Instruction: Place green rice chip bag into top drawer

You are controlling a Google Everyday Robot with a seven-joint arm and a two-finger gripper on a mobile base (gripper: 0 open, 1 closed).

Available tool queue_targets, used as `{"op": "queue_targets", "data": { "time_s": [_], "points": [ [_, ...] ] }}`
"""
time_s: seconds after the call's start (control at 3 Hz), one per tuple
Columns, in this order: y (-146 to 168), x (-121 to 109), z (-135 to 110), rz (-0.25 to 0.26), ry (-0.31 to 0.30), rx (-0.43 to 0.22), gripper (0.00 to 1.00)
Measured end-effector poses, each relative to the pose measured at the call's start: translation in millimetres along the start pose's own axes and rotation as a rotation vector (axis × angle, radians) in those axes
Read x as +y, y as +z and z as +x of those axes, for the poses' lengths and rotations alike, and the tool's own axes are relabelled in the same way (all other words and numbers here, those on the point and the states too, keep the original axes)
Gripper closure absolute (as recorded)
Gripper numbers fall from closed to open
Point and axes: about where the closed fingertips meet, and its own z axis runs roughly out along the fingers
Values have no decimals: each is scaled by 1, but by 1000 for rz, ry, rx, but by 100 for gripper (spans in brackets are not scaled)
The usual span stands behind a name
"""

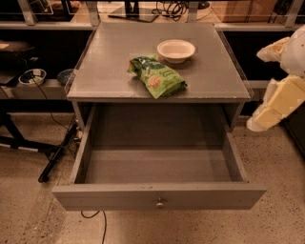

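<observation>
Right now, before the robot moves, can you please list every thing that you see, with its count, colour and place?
green rice chip bag: one, green, on the cabinet top, near its front edge
bowl: one, white, on the cabinet top, behind the bag
cabinet top: one, grey, centre
top drawer: one, grey, pulled open under the cabinet top
knob: one, brass, middle of the drawer front
cables: several, black, on the shelf behind
claw: one, pale cream, at the right edge, beside the cabinet, apart from the bag
</observation>
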Motion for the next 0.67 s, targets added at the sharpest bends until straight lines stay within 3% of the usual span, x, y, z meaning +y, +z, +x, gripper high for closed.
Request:
{"op": "queue_targets", "data": {
  "time_s": [0.67],
  "points": [
    [17, -18, -48, 2, 7, -185, 0]
  ]
}}
